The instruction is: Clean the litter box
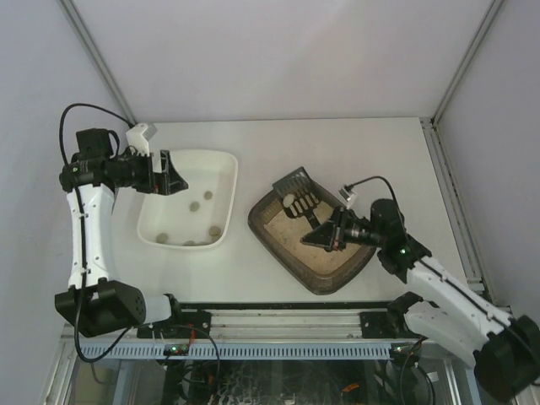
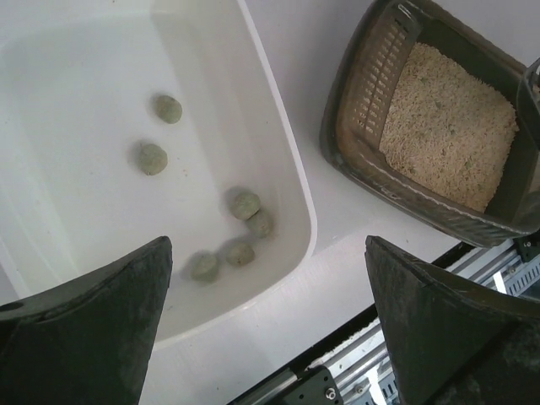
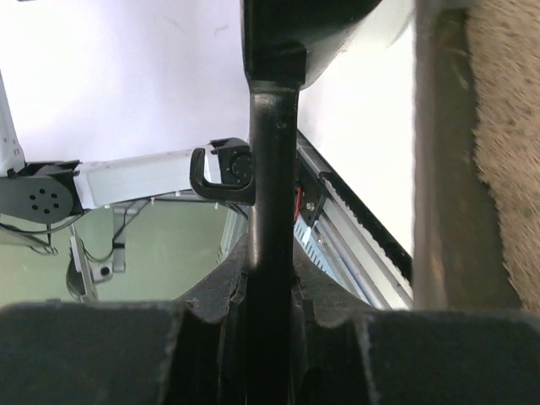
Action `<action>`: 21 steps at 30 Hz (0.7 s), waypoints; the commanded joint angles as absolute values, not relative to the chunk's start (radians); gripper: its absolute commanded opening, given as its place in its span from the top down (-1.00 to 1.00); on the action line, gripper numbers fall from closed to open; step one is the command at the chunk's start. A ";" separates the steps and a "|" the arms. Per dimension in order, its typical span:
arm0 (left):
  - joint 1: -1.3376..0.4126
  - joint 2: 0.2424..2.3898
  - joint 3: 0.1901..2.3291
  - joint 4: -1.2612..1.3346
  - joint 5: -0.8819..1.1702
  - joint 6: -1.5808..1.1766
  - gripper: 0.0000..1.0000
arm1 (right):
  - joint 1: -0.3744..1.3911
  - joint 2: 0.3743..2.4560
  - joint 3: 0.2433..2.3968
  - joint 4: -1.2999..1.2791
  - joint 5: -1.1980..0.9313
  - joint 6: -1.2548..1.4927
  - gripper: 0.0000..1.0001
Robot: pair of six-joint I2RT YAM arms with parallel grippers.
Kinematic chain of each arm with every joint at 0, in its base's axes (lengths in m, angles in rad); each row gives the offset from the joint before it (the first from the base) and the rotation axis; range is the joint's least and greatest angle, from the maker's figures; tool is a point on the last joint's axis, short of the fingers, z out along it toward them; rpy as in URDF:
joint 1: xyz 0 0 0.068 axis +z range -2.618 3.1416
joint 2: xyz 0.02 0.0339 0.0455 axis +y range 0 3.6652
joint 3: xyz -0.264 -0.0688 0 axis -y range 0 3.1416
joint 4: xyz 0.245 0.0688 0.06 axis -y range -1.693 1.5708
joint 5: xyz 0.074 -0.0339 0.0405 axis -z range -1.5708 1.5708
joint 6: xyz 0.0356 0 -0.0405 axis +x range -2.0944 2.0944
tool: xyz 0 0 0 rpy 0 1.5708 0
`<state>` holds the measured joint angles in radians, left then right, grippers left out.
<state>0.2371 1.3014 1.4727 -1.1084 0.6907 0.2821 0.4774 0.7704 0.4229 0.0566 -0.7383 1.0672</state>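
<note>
White desk [image 1: 337, 143], pale walls [image 1: 253, 51] on three sides, metal rail [image 1: 278, 318] along the near edge.

Litter box [image 1: 291, 253]: dark brown tray, set askew at desk centre-right, just far of the rail. Beige sand [image 2: 447, 126] fills most of the bottom. In the left wrist view its right end is cut off by the frame edge.

White tray [image 1: 229, 181]: left of the litter box, close but apart. Six greenish-grey clumps [image 2: 245, 204] lie in it, most towards the near end.

Black slotted scoop [image 1: 295, 187]: head rests over the litter box's far left corner. One or two pale lumps sit on the head, too small to make out properly.

Right tool [image 1: 319, 235]: over the litter box's middle, pinching the scoop's handle. The right wrist view shows the handle clamped between the fingers. The sand there is blurred, and the scoop head is out of sight.

Left tool [image 1: 175, 175]: well left of the litter box, above the white tray's far left edge, fingers [image 2: 93, 329] spread wide, nothing between them.
</note>
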 commanded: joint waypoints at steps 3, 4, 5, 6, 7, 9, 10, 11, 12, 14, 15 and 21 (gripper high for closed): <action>0.290 1.212 1.446 -1.061 0.728 0.238 -1.00 | 0.630 1.115 0.714 0.135 -0.686 0.882 1.00; 0.304 1.203 1.445 -1.060 0.717 0.238 -1.00 | 0.651 1.172 0.770 0.116 -0.674 0.856 1.00; 0.320 1.195 1.447 -1.060 0.712 0.237 -1.00 | 0.673 1.235 0.833 0.076 -0.660 0.818 1.00; 0.335 1.190 1.449 -1.056 0.709 0.232 -1.00 | 0.692 1.293 0.902 0.029 -0.642 0.788 1.00; 0.349 1.186 1.447 -1.047 0.696 0.219 -1.00 | 0.713 1.360 0.980 -0.019 -0.627 0.750 1.00; 0.369 1.186 1.440 -1.004 0.583 0.148 -1.00 | 0.753 1.484 1.154 -0.118 -0.588 0.685 1.00; 0.381 1.192 1.438 -0.992 0.536 0.130 -1.00 | 0.771 1.550 1.229 -0.164 -0.576 0.657 1.00; 0.405 1.201 1.441 -0.992 0.506 0.121 -1.00 | 0.784 1.610 1.295 -0.207 -0.569 0.641 1.00; 0.433 1.206 1.445 -0.994 0.491 0.114 -1.00 | 0.794 1.663 1.349 -0.235 -0.564 0.633 1.00; 0.497 1.221 1.459 -1.011 0.489 0.103 -1.00 | 0.811 1.761 1.456 -0.322 -0.536 0.601 1.00; 0.529 1.229 1.467 -1.019 0.491 0.096 -1.00 | 0.833 1.818 1.521 -0.387 -0.491 0.564 1.00; 0.574 1.246 1.465 -1.040 0.316 -0.006 -1.00 | 1.005 2.011 1.856 -0.774 0.046 0.279 1.00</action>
<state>0.5659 1.2533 1.4551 -1.0351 0.4385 0.0769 0.8883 1.9625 1.6951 -0.4984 -0.3382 0.5102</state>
